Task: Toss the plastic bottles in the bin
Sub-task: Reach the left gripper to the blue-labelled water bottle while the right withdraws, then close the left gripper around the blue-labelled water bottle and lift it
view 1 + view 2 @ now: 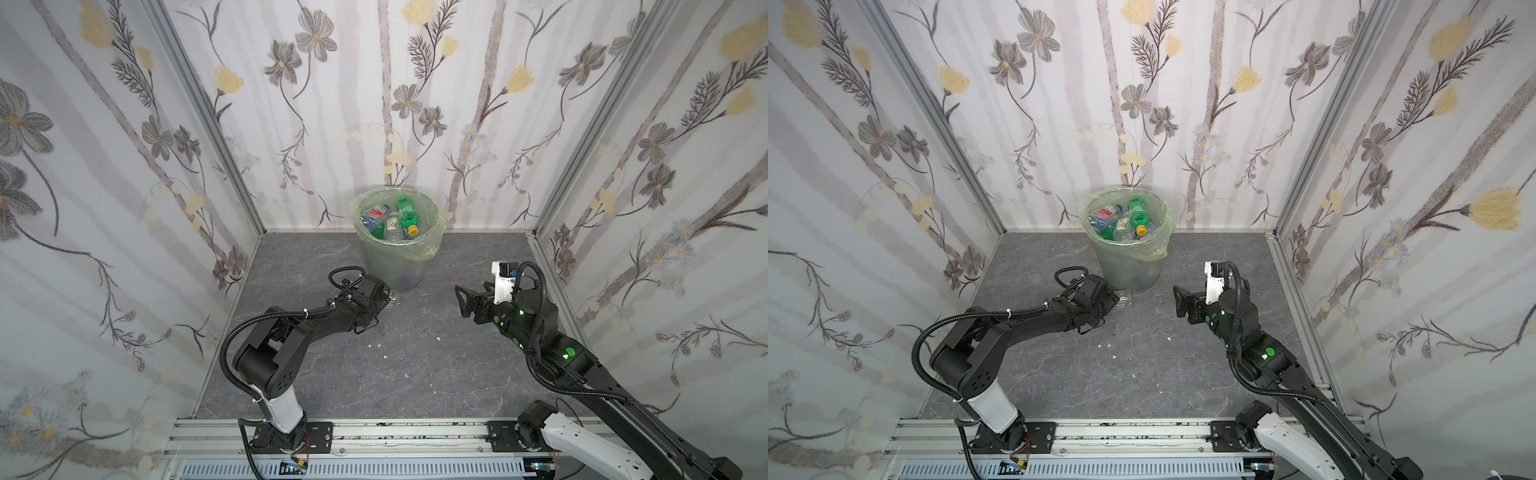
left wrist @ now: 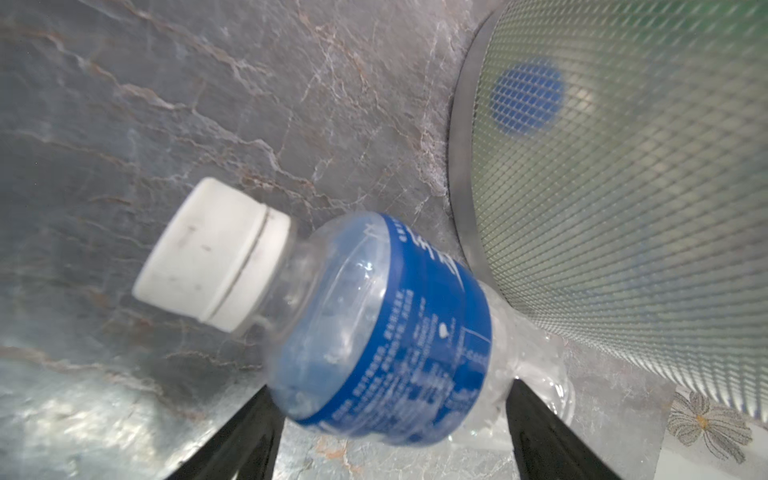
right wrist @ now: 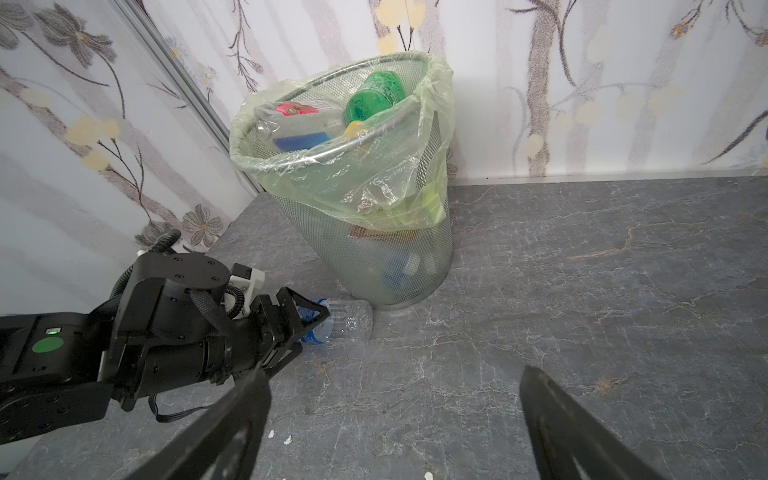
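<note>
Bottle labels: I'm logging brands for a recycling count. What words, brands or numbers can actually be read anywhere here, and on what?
On the clear bottle beside the bin: white print on its blue label, too blurred to read.
On the red-labelled bottle in the bin: pale lettering, not legible.
On the green bottle in the bin: faint marks, too small to read.
No text can be read in any view.

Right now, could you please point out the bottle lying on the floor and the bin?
bottle on the floor (image 2: 436, 332): left wrist view, on its blue label.
bin (image 3: 365, 257): right wrist view, on its mesh wall.
</note>
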{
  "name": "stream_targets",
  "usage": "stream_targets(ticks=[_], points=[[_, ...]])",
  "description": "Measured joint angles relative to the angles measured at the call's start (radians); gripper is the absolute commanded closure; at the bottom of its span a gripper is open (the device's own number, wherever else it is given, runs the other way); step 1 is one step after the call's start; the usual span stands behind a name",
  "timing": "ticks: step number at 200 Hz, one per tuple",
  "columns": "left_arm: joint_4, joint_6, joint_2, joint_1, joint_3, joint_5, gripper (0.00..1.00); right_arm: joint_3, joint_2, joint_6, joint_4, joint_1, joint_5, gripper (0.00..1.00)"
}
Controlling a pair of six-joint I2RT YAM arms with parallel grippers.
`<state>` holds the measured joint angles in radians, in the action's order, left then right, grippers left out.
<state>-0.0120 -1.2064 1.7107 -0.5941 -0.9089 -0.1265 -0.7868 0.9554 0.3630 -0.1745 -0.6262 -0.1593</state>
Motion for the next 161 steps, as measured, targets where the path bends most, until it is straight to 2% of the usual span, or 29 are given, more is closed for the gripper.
stream_targets(ticks=[37, 59, 85, 114, 161], points=[[0.017, 0.030, -0.045, 0.001, 0.051, 0.011, 0.20, 0.000, 0.011, 0.002, -0.002, 0.000, 0.000, 0.06], [-0.037, 0.027, -0.094, 0.002, 0.080, 0.011, 0.05, 0.000, 0.018, 0.002, -0.002, 0.000, 0.003, 0.06], [-0.055, -0.006, -0.139, 0.002, 0.068, 0.003, 0.02, -0.001, 0.038, 0.002, -0.002, 0.000, 0.008, 0.06], [-0.050, -0.036, -0.128, 0.001, 0.012, 0.008, 0.01, -0.006, 0.057, 0.002, -0.001, 0.000, 0.023, 0.06], [-0.038, -0.125, -0.010, 0.000, -0.027, 0.015, 0.00, -0.006, 0.045, 0.002, -0.002, 0.000, 0.030, 0.06]])
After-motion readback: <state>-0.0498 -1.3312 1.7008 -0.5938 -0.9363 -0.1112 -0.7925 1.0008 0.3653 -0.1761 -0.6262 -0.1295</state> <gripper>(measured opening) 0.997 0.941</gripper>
